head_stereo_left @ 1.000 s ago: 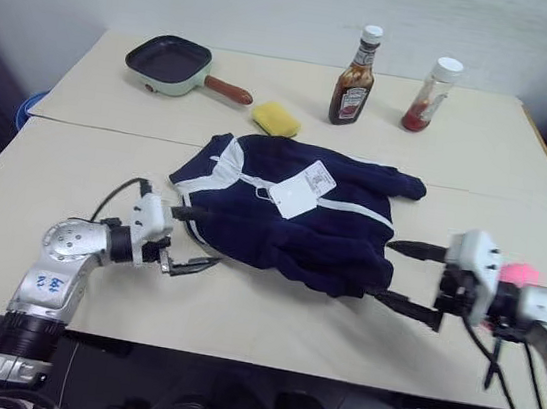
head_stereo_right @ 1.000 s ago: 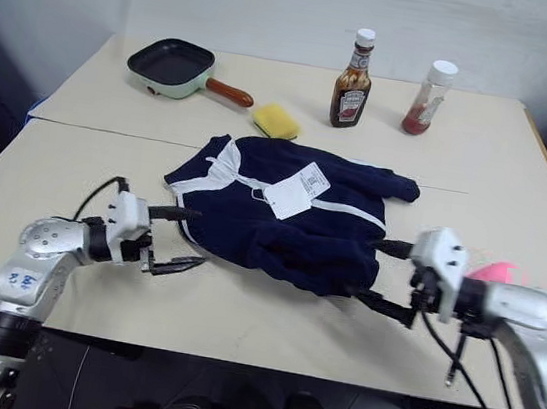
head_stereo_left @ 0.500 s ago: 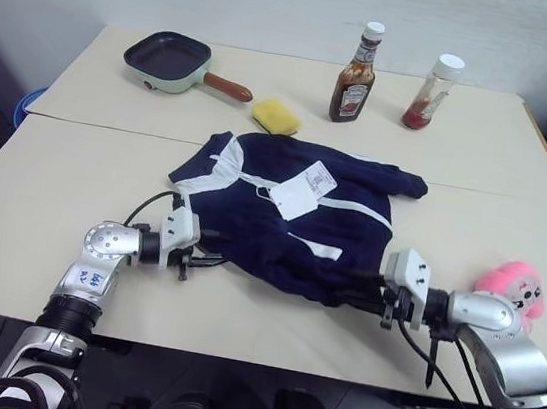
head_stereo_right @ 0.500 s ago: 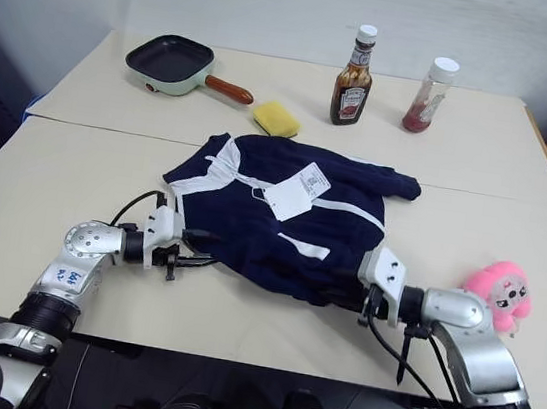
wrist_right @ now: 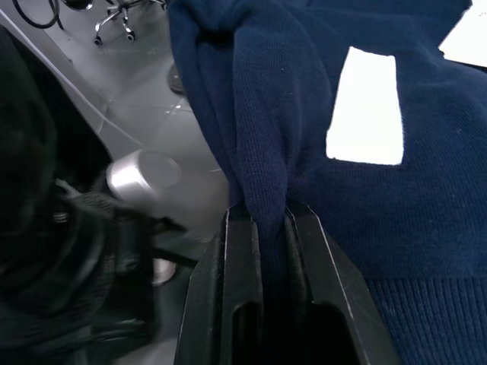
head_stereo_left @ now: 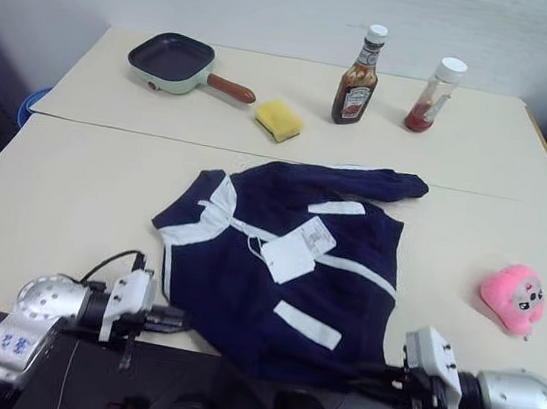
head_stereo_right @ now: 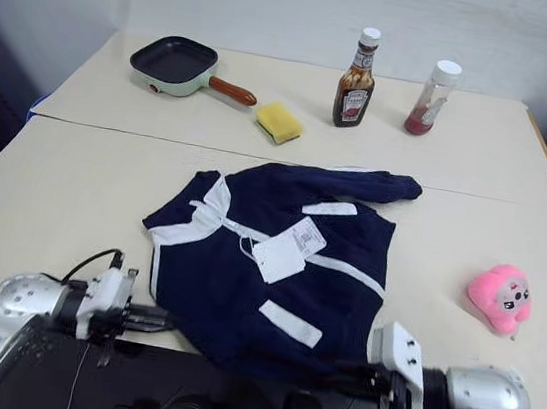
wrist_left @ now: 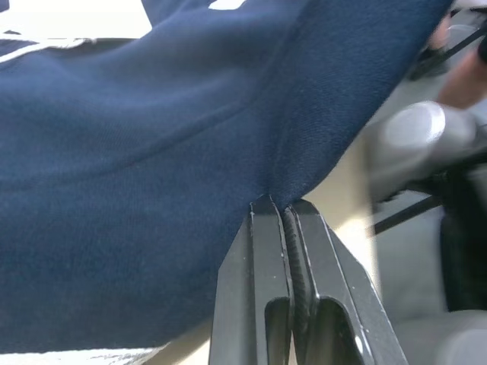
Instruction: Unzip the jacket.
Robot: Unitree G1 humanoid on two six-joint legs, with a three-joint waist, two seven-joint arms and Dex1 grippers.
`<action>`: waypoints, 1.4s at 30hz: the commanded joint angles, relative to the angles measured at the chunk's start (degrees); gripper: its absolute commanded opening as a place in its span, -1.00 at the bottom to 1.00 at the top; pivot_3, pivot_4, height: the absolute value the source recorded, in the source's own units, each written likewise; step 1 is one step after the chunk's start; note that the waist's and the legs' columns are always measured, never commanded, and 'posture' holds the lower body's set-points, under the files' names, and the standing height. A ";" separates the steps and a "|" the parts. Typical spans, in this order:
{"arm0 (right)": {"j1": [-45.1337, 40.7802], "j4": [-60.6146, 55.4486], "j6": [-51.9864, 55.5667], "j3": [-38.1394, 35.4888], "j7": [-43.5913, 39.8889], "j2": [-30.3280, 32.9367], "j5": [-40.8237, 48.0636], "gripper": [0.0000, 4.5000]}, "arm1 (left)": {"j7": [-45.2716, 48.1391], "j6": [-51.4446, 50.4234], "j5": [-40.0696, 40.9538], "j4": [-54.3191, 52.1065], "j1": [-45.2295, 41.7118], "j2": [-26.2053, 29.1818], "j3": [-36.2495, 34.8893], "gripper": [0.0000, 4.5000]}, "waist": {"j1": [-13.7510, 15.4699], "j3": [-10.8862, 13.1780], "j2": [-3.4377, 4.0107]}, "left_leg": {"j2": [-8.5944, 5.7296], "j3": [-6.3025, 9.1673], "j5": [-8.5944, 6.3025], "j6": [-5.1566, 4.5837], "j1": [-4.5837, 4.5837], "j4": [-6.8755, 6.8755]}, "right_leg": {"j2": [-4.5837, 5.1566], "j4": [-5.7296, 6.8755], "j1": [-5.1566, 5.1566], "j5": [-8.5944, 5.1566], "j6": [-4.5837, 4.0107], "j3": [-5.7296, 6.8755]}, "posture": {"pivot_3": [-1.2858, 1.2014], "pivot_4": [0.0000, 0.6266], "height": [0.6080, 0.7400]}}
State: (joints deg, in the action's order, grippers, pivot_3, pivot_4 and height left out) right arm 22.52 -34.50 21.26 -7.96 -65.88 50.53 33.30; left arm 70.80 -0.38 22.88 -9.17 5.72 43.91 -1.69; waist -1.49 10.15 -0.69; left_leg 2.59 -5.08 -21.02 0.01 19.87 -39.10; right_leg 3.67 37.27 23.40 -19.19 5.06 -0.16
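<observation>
Left gripper: my left gripper (head_stereo_left: 166, 319) is clamped flat on the jacket's (head_stereo_left: 280, 271) near side toward the collar end; the left wrist view shows the fingers (wrist_left: 262, 251) pinched together with navy cloth between them.
Right gripper: my right gripper (head_stereo_right: 351, 378) is closed on a thick fold of hem at the near-right corner; in the right wrist view the cloth bunches between its fingers (wrist_right: 240, 243).
Jacket place: it lies front-up in the middle of the bench (head_stereo_left: 74, 188), its near side hanging just over the near edge.
Jacket axis: the long axis runs from collar at far left to hem at near right, and the white zipper (head_stereo_left: 356, 269) follows it under the paper tag (head_stereo_left: 298, 250); one sleeve (head_stereo_left: 377, 184) stretches to the far right.
Step in hand: I judge this as spreading and squaring the jacket before going for the zipper.
Doing it well: I'd keep both pinches even and the near side taut, so that the zipper line lies straight and flat.
Risk: any more pull toward me could slide it off the bench.
Others: pan (head_stereo_left: 171, 62), sponge (head_stereo_left: 277, 120) and two bottles sit far; pink toy (head_stereo_left: 511, 296) right.
</observation>
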 commanded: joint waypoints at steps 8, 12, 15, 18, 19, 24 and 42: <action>12.16 5.25 -7.24 -15.13 -7.76 3.67 -4.20 -0.99 | -1.53 -8.20 4.04 -11.34 4.21 0.95 1.15 -1.00 | 0.00 -0.01 0.00 | 0.00 -0.01 -0.12 -0.08 -0.69 0.26 | 0.01 -0.37 -0.74 -0.02 -0.04 0.01 | 0.03 -0.52 1.00; 11.96 9.68 -10.86 -16.32 -9.22 4.08 -6.69 -0.99 | -0.68 -11.87 5.71 -12.60 4.99 1.88 1.96 -0.71 | 0.00 -0.01 0.00 | 0.01 0.00 -0.13 -0.07 -0.70 0.38 | -0.01 -0.43 -0.73 -0.04 -0.07 0.03 | 0.03 -0.52 1.00; 11.65 9.48 -2.88 -17.31 -9.44 4.78 -1.60 -0.66 | -1.67 -16.07 6.95 -13.13 5.55 3.03 1.49 -0.29 | -0.01 -0.01 0.01 | 0.00 -0.02 -0.13 -0.07 -0.70 0.39 | 0.01 -0.46 -0.73 -0.04 -0.08 0.01 | 0.03 -0.52 1.00; 11.96 7.05 1.07 -19.53 -9.75 4.70 2.34 -0.24 | -1.15 -19.83 9.49 -12.79 5.44 4.55 -0.83 0.13 | -0.01 -0.01 0.01 | 0.02 0.01 -0.13 -0.07 -0.70 0.39 | 0.01 -0.45 -0.72 -0.05 -0.09 0.01 | 0.03 -0.52 1.00; 11.21 6.14 2.30 -21.09 -8.59 3.97 4.39 -0.08 | 0.21 -21.27 11.08 -12.31 5.28 5.73 -2.07 0.27 | -0.01 0.00 0.01 | 0.04 0.03 -0.13 -0.07 -0.70 0.40 | 0.01 -0.45 -0.72 -0.05 -0.10 0.03 | 0.03 -0.52 1.00; 1.91 2.30 23.95 -33.79 1.04 11.38 35.30 0.68 | 2.06 -22.30 14.97 -6.34 -2.84 6.79 -7.57 0.67 | -0.11 0.03 0.17 | 0.03 0.08 -0.13 -0.03 -0.69 0.37 | 0.05 -0.39 -0.72 -0.04 -0.17 0.06 | 0.03 -0.52 1.00; -44.17 28.61 15.97 10.49 10.92 -4.81 4.97 0.99 | 1.47 0.29 -4.60 16.92 -29.48 -9.45 8.03 0.98 | -0.09 -0.07 -0.05 | -0.32 -0.27 0.15 0.14 1.68 -0.60 | 0.02 0.69 1.89 0.12 0.04 0.54 | 0.03 -0.52 1.00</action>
State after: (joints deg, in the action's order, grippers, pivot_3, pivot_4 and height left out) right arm -21.08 -4.37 36.42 2.73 -52.05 46.12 36.60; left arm 72.25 -2.03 18.67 8.04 -23.00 34.72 6.24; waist -1.58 10.08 -0.74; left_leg 2.29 -5.35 -20.90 0.08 21.62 -39.76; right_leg 3.71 37.99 25.28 -19.07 5.11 0.39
